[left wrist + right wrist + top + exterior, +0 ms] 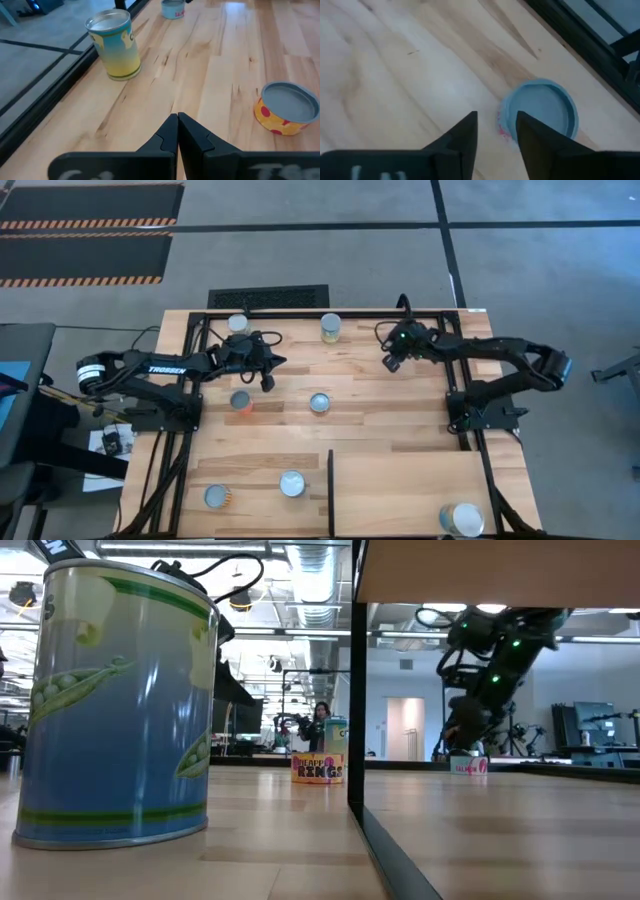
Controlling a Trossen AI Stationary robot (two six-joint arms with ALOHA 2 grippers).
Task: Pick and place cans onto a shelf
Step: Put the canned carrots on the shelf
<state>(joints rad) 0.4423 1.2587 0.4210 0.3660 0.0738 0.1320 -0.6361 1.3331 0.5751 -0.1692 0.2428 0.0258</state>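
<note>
Several cans stand on the wooden table. A tall yellow-and-blue can [330, 328] [115, 45] is at the far edge, and a flat red-and-yellow tin [319, 402] [286, 107] stands mid-table. My left gripper [268, 370] [177, 120] is shut and bare, hovering left of both. My right gripper [392, 363] [495, 130] is open, tipped down just above and beside a low blue-topped tin [540, 112] [468, 766], touching nothing. The shelf [410, 490] at the near right carries one large can [461, 520].
An orange can [241, 401] stands near my left gripper and a silver-topped one [237, 323] at the far left. Two more cans [291, 483] [217, 497] stand near the front, left of the black divider [330, 490]. A pea can [115, 705] looms in the low view.
</note>
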